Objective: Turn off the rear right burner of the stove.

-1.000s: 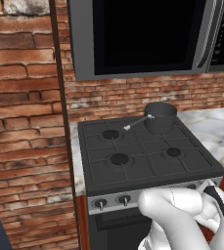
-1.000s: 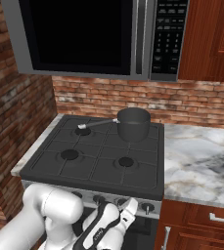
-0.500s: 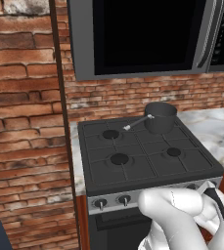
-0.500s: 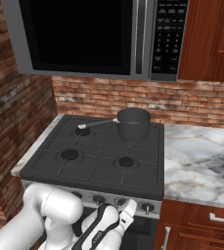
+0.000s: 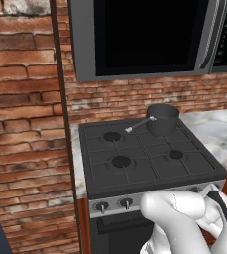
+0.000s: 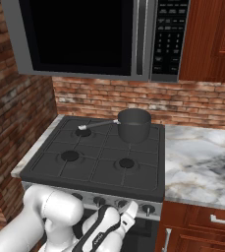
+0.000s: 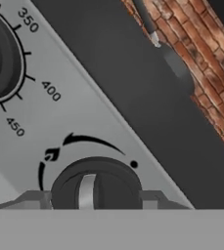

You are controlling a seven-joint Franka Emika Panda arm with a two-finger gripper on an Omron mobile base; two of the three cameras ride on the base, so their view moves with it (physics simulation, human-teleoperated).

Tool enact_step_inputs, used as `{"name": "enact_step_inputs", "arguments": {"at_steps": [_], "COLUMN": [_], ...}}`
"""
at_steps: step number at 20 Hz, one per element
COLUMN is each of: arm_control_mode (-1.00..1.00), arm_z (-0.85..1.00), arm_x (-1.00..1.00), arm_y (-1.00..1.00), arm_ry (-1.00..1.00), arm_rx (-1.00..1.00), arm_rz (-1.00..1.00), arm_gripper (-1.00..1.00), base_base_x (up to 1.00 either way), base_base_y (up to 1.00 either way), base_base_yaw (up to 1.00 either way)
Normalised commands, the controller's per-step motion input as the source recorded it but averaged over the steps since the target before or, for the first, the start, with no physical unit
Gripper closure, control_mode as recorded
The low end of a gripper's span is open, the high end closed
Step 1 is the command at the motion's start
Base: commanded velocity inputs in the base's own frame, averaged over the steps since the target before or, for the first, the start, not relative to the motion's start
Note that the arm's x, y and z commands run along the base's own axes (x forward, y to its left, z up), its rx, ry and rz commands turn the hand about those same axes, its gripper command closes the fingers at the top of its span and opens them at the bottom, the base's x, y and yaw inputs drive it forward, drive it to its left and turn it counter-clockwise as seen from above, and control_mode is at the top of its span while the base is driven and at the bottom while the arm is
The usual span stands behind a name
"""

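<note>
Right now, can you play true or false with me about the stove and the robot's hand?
1. A dark pot sits on the stove, at the back right. True.
2. The pot's handle points toward the marble counter. False: it points left, over the rear left burner.
3. The gripper has its fingers on either side of a dark knob. True.
4. The microwave door is hanging open. False: it is closed.
5. The rear right burner is bare. False: the pot covers it.
</note>
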Motion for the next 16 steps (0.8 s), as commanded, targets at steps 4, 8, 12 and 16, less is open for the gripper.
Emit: {"name": "enact_step_inputs", "arguments": {"at_steps": [4,8,12,16], "arm_control_mode": [-1.00,-1.00,-1.00,-1.00], "arm_z": [0.18,0.19,0.23,0.30], "arm_x": [-0.10,-0.14,-0.09,0.00], "arm_y": [0.00,0.00,0.01,0.00], "arm_ry": [0.00,0.00,0.00,0.00], "arm_rx": [0.18,0.29,0.33,0.34], "arm_rz": [-0.04,-0.08,-0.09,-0.08], "arm_gripper": [1.00,1.00,1.00,1.00], "base_base_x": [0.00,0.00,0.00,0.00], "base_base_y": [0.00,0.00,0.00,0.00], "base_base_yaw": [0.00,0.00,0.00,0.00]}}
